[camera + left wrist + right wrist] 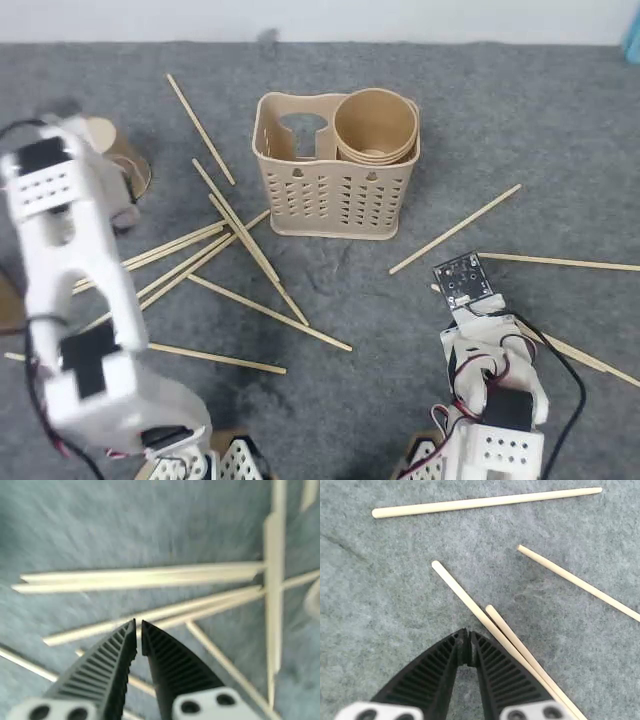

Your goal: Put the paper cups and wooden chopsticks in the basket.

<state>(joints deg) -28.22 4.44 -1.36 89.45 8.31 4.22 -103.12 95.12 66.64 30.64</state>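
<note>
Chopsticks (270, 312) are lying flat across the counter (520, 120), mostly pointing diagonally; the basket (330, 195) is holding stacked paper cups (375, 125) in its right compartment; the left tool (138, 630) and right tool (468, 640) are sitting closed, gripping nothing.

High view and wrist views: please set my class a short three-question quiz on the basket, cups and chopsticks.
1. True or false: chopsticks lie inside the basket.
2. The stacked paper cups sit: A beside the basket, B in the basket, C in a gripper.
3. Fill in: the right gripper has its fingers ___.
Key: 1 false; 2 B; 3 shut.
</note>
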